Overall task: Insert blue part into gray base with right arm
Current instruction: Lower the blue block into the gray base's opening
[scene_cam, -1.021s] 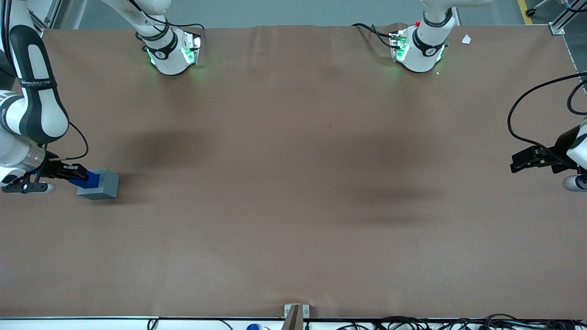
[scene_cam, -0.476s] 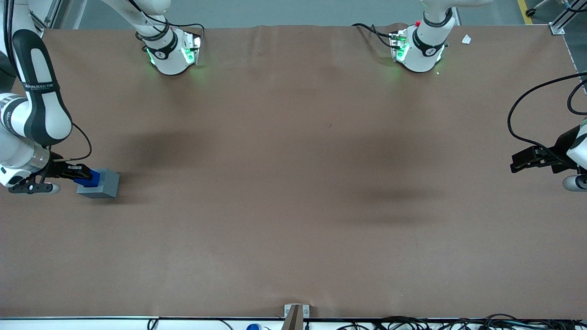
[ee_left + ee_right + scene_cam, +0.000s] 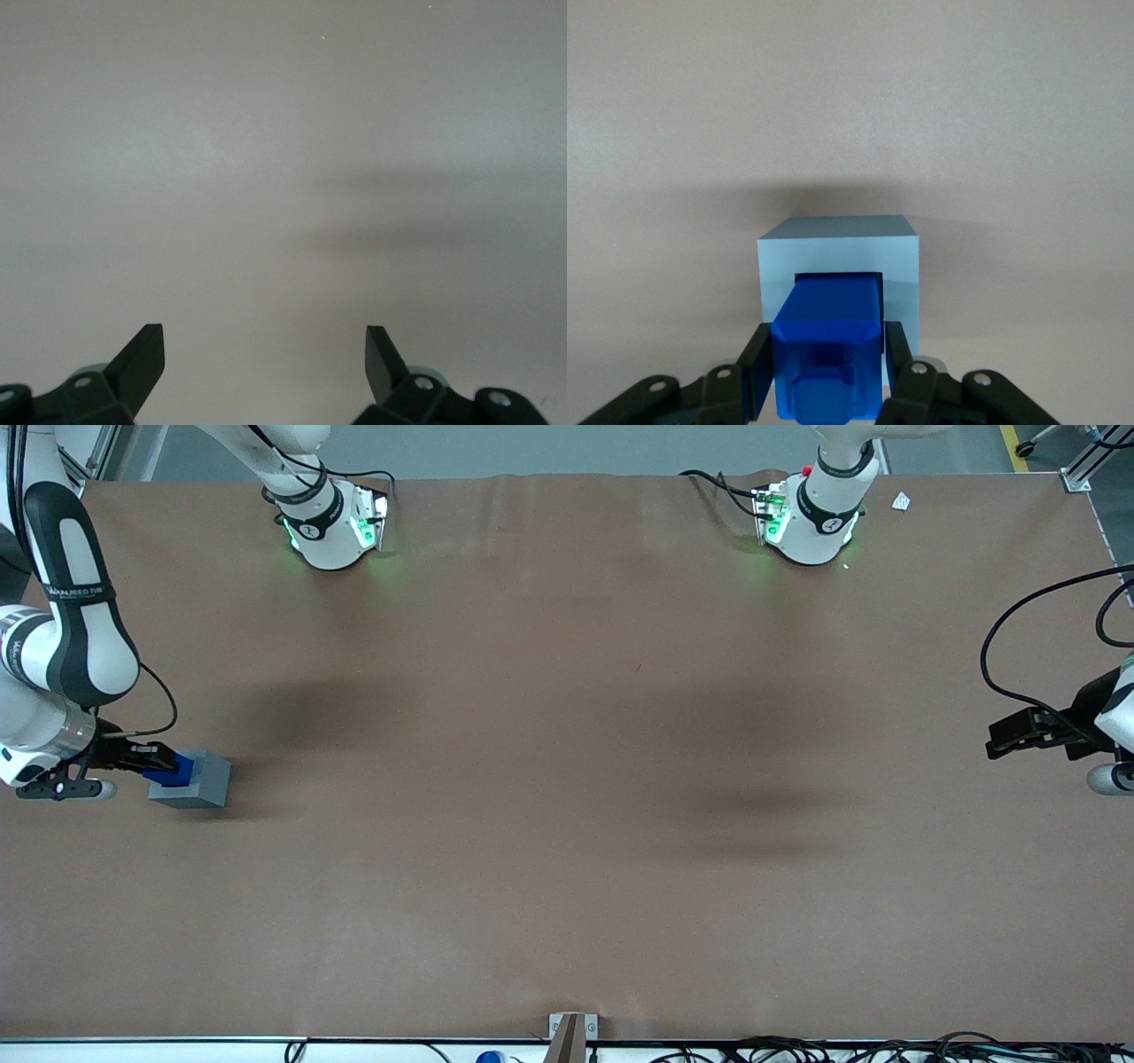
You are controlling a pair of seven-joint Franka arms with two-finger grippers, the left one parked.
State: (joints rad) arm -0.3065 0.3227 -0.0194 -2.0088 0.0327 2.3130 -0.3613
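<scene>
the right arm's hand (image 3: 828, 376), clamped flat on the sides of the blue part (image 3: 830, 354), seats the rigid, seemingly light, slick block in the gray base (image 3: 842, 252) at the counter's (image 3: 567, 779) nine o'clock edge.

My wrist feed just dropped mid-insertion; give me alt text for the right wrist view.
The pincer grips the blue part, whose leading end sits in the square recess of the gray base. The base stands on the plain brown table.

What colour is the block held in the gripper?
Bright blue plastic block, clearest in the right wrist view, in the gripper.
</scene>
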